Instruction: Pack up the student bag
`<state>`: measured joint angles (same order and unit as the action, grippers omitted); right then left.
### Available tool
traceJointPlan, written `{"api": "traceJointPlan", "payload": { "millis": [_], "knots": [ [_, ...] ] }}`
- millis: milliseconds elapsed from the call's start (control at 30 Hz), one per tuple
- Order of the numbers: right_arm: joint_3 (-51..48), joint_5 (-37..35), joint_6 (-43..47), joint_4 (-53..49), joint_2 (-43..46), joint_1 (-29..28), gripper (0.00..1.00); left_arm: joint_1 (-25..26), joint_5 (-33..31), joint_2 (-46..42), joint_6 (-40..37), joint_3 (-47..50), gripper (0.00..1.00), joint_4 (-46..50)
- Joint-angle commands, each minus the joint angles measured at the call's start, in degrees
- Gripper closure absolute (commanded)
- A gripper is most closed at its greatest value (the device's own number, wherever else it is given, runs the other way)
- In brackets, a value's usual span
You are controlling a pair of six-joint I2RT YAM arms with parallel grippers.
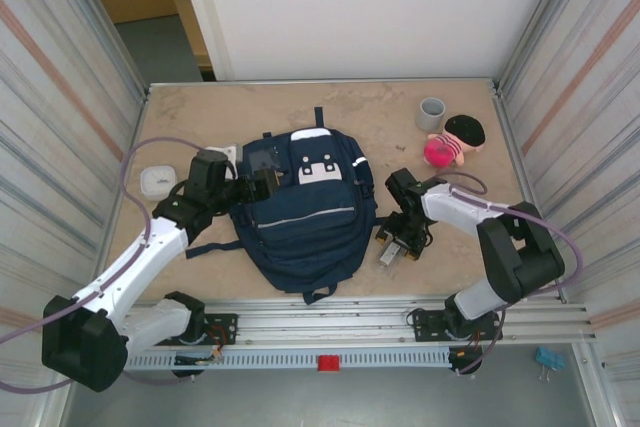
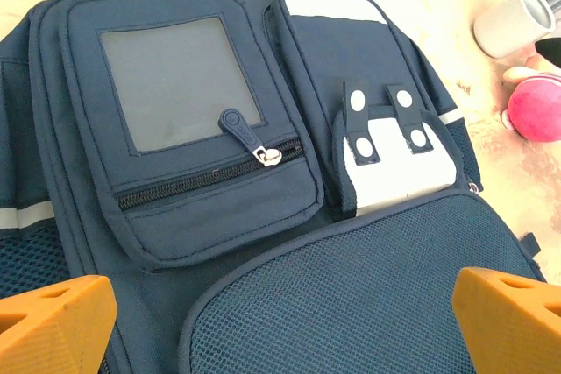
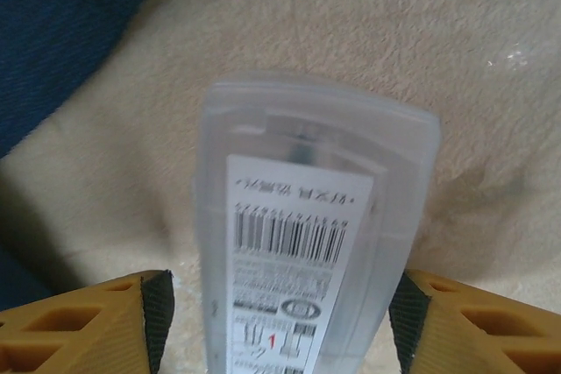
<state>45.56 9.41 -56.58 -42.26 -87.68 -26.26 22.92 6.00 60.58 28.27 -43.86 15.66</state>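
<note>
Packing has barely begun, by the look of it. The large navy-blue fabric student bag [image 1: 300,217] with white patches lies flat in the middle of the pale tabletop [image 1: 200,117], front face up. Every pocket I can see is closed; the small front pocket's zip [image 2: 210,177] is drawn across. I judge nothing has gone in yet, though I cannot see inside it.

Loose items sit around it. A clear plastic case with a barcode label [image 3: 307,216] lies just beside the bag at about 4 o'clock. A grey cup [image 1: 431,113] and a pink plush doll with black hair [image 1: 455,140] sit out at 1 to 2 o'clock. A small white round thing [image 1: 157,181] lies at 9 o'clock. All of that is left to do, and a compartment needs opening first.

The bag's long axis runs from 12 to 6 o'clock: its top and carry loop point to the far wall, its bottom to the arm bases.

The left gripper [image 1: 262,184] hangs over the bag's upper left corner, at about 10 o'clock, orange fingers [image 2: 53,321] spread wide and holding nothing. The right gripper [image 3: 280,321] straddles the clear case, a finger on either side. It has not pinched the case yet and only brackets it.
</note>
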Motion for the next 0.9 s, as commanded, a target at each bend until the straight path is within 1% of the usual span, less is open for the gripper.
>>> {"api": "traceJointPlan", "payload": {
  "millis": [0,100,133,233,367,433,500,533,600,633,700,867],
  "knots": [
    [0.73,-0.04,0.17,0.20,-2.56,-0.62,0.40,-0.32,0.42,-0.46,-2.38,-1.15,0.01,-2.10],
    [1.36,-1.27,0.67,-0.17,-2.81,-0.96,0.53,-0.26,2.01,-0.74,-4.57,-1.42,0.01,-2.03],
    [1.50,-1.86,0.72,-0.28,-2.30,-0.95,0.54,-0.31,2.72,-0.80,-5.89,-1.65,0.02,-2.09],
    [1.72,-3.75,0.73,-0.47,0.99,-0.95,0.54,-0.28,6.10,-0.74,-10.56,-2.77,0.04,-2.03],
    [1.80,-5.18,0.85,1.20,8.71,-0.16,0.55,0.97,11.49,0.96,-17.89,-5.34,0.06,-1.11],
    [1.46,-4.40,0.85,2.89,12.67,0.94,0.56,3.29,13.34,2.01,-23.18,-6.92,0.06,0.21],
    [1.03,-3.73,1.01,4.71,16.36,2.14,0.57,6.79,16.57,3.43,-32.38,-8.82,0.06,2.90],
    [1.02,-3.42,1.20,5.26,17.74,2.54,0.57,8.13,19.25,4.12,-36.27,-9.54,0.05,4.51],
    [1.19,-2.58,1.64,5.93,20.06,3.31,0.58,11.06,25.89,6.13,-47.84,-11.13,0.05,9.77],
    [1.15,-2.47,1.64,6.05,20.94,3.52,0.58,12.52,25.48,6.81,-51.04,-11.61,0.05,11.33],
    [0.86,-2.16,1.41,6.65,22.50,3.79,0.58,14.76,22.08,8.04,-54.42,-11.99,0.03,12.77],
    [-0.33,-0.13,1.21,7.87,23.92,4.98,0.58,15.33,15.98,9.46,-57.54,-11.91,0.02,13.49]
  ]
}}
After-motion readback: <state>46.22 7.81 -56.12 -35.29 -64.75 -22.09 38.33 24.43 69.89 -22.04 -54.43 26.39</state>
